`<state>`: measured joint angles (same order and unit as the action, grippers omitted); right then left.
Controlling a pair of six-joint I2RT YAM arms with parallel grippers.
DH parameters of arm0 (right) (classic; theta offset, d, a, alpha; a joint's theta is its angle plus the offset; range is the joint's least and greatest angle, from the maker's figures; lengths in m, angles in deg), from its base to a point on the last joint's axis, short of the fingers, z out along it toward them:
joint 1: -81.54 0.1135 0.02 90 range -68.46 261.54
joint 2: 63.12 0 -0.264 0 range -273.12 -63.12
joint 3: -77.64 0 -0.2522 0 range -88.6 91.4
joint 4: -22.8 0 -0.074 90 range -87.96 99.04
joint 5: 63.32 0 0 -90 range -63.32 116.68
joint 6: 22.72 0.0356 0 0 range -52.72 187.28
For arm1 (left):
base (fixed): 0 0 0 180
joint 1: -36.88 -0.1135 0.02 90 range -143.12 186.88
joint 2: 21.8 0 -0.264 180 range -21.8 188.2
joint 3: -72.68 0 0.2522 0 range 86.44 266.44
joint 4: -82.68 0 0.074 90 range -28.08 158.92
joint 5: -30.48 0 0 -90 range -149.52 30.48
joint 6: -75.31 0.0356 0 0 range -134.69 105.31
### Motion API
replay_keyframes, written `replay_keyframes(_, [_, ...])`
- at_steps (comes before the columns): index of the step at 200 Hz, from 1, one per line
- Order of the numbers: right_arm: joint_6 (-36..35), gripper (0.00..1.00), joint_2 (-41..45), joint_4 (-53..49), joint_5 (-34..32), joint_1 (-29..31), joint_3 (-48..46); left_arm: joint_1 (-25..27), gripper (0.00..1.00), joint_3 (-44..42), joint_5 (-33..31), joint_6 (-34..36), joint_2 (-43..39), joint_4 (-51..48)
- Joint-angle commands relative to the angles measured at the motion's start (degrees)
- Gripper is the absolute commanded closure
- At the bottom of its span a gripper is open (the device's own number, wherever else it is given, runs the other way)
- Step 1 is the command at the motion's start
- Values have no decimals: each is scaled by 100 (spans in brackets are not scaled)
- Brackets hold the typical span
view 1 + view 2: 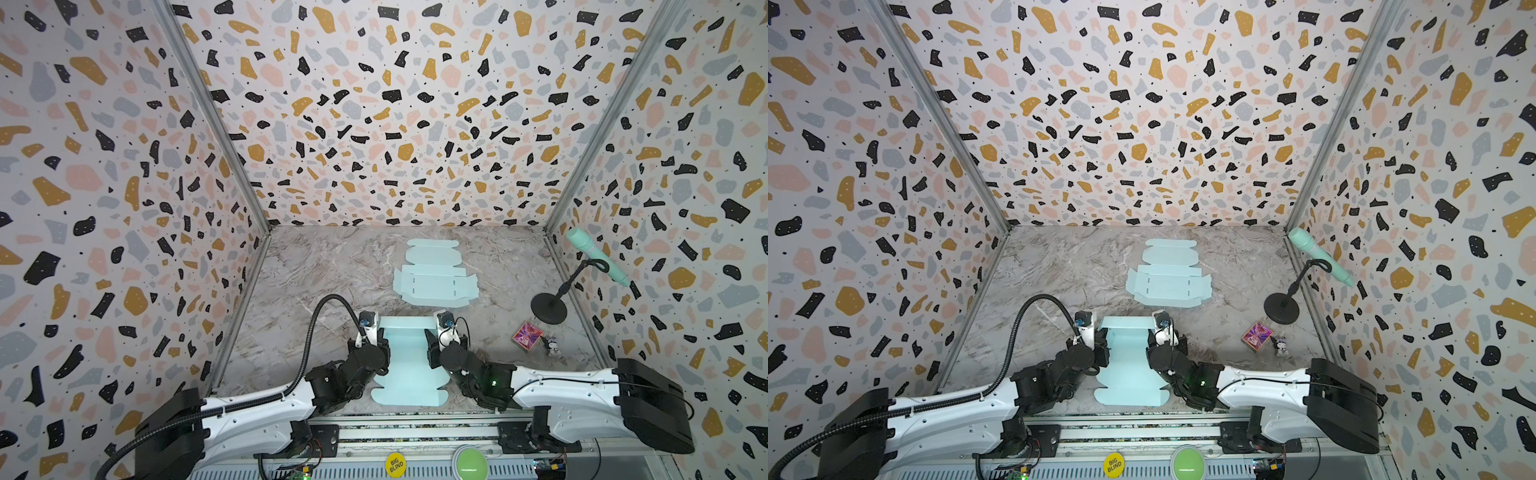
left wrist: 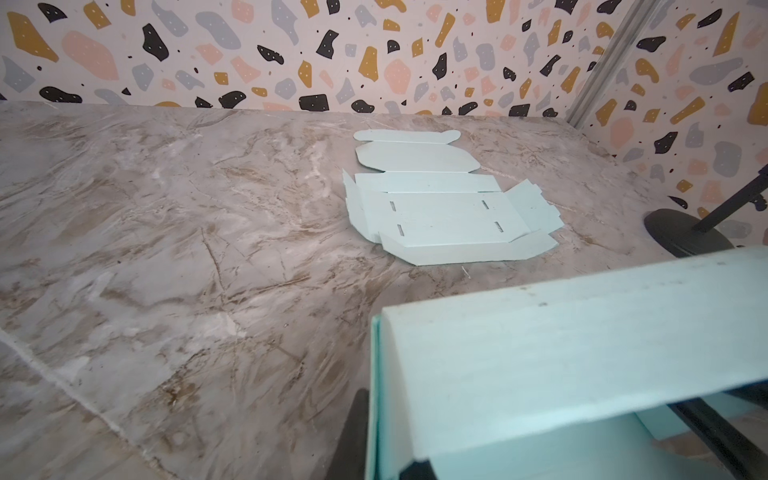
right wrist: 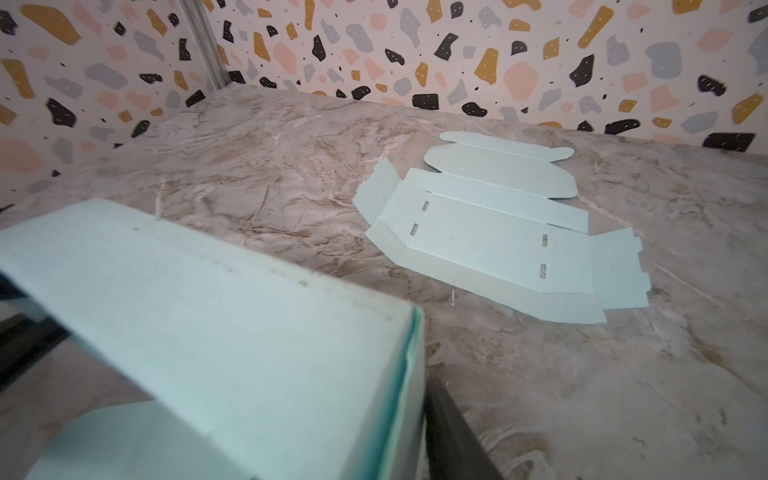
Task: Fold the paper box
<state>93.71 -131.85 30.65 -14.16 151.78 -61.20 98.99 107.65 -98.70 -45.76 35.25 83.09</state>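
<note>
Half-folded box [image 1: 409,361] at table [image 1: 316,274] front, walls raised.
My left gripper [image 1: 381,347] is clamped on one side wall; the right gripper [image 1: 432,349] I cannot judge. If it releases, that wall may spring flat.

Your wrist camera looks over a half-raised pale blue paper box [image 3: 232,332], its scuffed upper panel folded over and filling the foreground, with a dark claw finger [image 3: 449,432] just beside its upright corner edge. Beyond it, well apart on the marbled tabletop [image 3: 249,166], a second blue box blank [image 3: 494,237] lies flat and unfolded, slots showing, before terrazzo-patterned walls [image 3: 498,50].
</note>
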Motion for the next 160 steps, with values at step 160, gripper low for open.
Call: replay_keyframes(160, [151, 29, 853, -304, 3334, -1109, 228, 43, 98, -1355, 718, 1585, 130, 2331])
